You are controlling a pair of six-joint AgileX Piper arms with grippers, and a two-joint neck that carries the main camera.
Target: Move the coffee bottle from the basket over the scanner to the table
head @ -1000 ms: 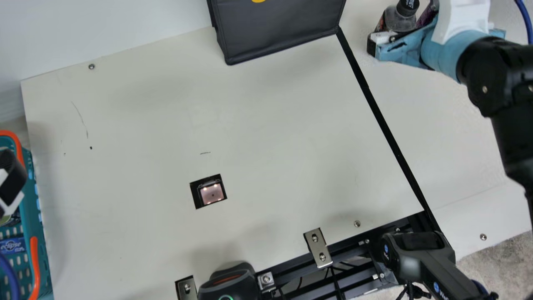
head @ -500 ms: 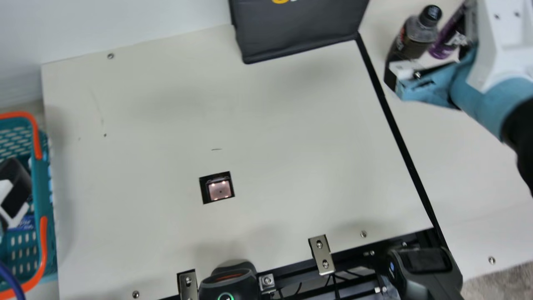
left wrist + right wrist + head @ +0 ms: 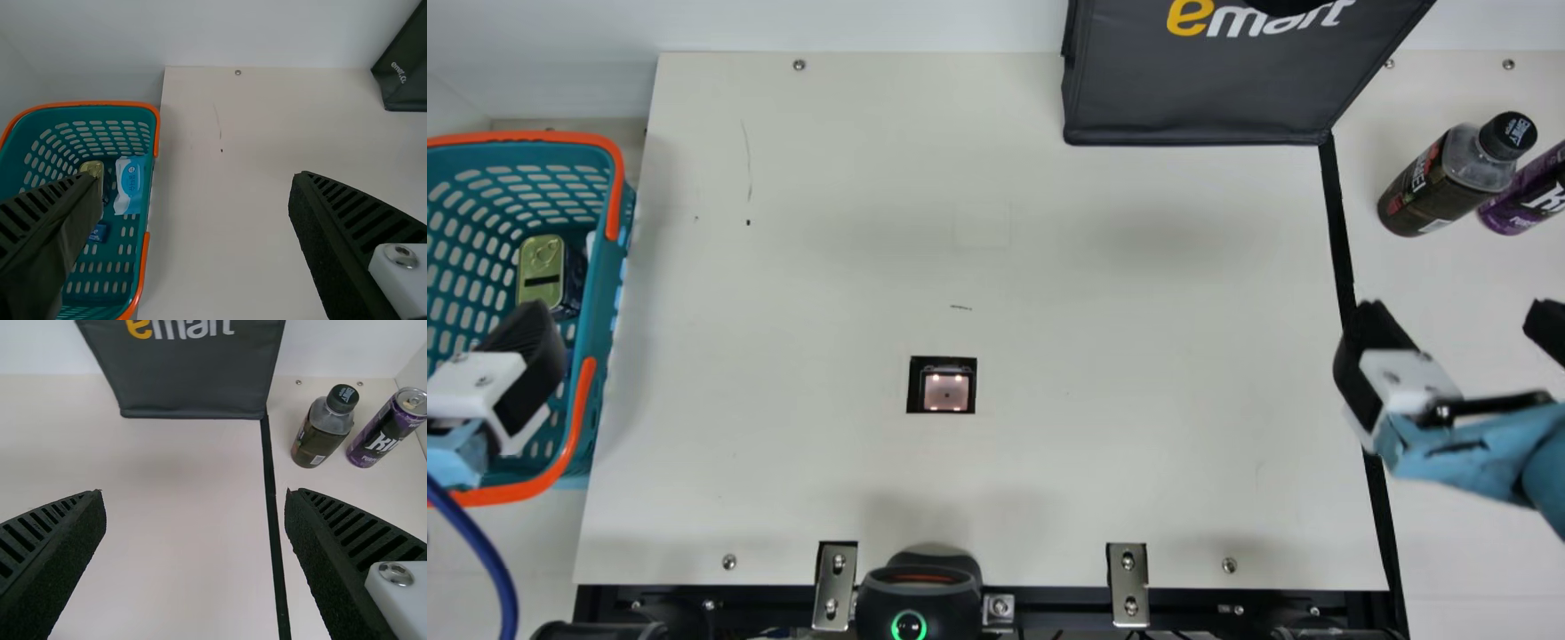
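The coffee bottle [image 3: 1449,178], dark with a black cap, stands upright on the right part of the table; the right wrist view has this bottle [image 3: 317,437] too. My right gripper [image 3: 1458,324] is open, on the near side of the bottle and apart from it; in its wrist view the gripper [image 3: 193,497] has nothing between its fingers. The scanner window [image 3: 945,389] is set in the table's middle. My left gripper [image 3: 489,391] is over the teal basket [image 3: 596,356]; in the left wrist view the gripper [image 3: 197,183] is open and empty.
A purple can [image 3: 1529,191] stands right beside the bottle. A dark bag [image 3: 1200,98] is at the back. Inside the basket are a tin [image 3: 541,271] and a blue-white packet [image 3: 130,183]. A black scanner device [image 3: 920,596] and metal brackets line the front edge.
The main camera has turned, bringing more of the basket into view. My right gripper, close by the bottle before, has drawn back from it towards the table's front. The bottle stays standing beside the can.
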